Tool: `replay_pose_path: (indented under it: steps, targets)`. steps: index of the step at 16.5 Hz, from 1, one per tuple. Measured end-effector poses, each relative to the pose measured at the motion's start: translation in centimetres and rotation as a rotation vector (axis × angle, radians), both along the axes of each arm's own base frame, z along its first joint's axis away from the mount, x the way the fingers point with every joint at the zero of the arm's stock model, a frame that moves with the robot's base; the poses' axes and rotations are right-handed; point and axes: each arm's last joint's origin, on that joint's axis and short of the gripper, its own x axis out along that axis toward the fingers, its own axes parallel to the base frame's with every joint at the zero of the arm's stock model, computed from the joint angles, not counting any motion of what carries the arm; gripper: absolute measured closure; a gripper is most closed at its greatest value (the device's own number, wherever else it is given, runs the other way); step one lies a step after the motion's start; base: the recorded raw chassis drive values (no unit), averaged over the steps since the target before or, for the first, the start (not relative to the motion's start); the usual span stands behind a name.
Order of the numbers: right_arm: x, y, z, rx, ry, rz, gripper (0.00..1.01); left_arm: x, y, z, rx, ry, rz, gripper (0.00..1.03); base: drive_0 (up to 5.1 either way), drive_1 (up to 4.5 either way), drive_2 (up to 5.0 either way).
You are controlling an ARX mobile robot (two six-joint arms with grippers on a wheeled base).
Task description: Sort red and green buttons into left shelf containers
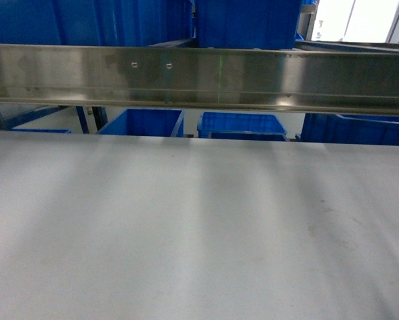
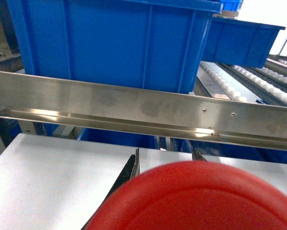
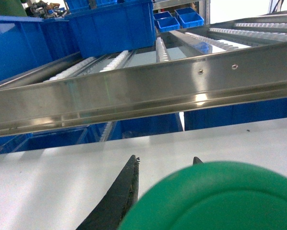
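A red button (image 2: 201, 199) fills the bottom of the left wrist view, so close that only its round cap shows; its body is cut off by the lower edge. The left pincer (image 2: 165, 160) holds it, with two dark fingertips (image 2: 133, 165) poking out just behind the cap. In the right wrist view a green button (image 3: 215, 199) sits the same way, its cap cut off at the bottom and right, held by the right pincer (image 3: 165, 165).

Both hover above a pale grey bench (image 1: 186, 233), near its far edge. Beyond that edge runs a steel shelf rail (image 1: 199, 73) that hides much of what lies behind. Above the rail stand large blue containers (image 2: 114, 43), their tops cropped. Neither pincer appears in the head view. No labels or writing can be read anywhere.
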Motion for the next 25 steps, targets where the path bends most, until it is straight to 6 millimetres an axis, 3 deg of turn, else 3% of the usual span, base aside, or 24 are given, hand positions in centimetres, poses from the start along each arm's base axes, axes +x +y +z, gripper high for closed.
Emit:
replay_pose_path:
  steps: [13,25]
  targets:
    - [0.01,0.0,0.02,0.0,-0.002,0.002,0.75,0.01,0.05,-0.05,0.0,0.004,0.004,0.77,-4.6,1.54,3.7]
    - [0.01,0.01,0.03,0.0,-0.002,0.002,0.75,0.01,0.05,-0.04,0.0,0.003,0.004,0.77,-5.1,2.37,2.4]
